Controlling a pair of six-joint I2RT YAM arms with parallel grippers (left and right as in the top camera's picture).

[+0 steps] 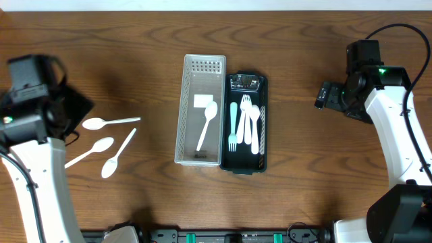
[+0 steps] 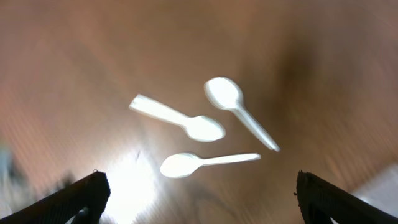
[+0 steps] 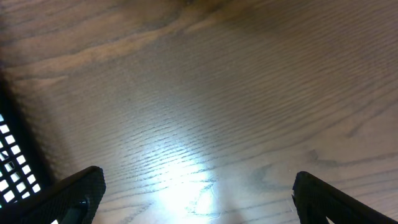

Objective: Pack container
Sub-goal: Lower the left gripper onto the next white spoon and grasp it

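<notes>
A white slotted bin at the table's middle holds one white spoon. Next to it on the right, a black bin holds a teal fork and several white utensils. Three white spoons lie loose on the wood at the left; they also show in the left wrist view. My left gripper is open and empty, above the table just short of these spoons. My right gripper is open and empty over bare wood, right of the bins.
The black bin's mesh edge shows at the left of the right wrist view. Both arms' white links stand at the table's left and right sides. The table top is dark wood.
</notes>
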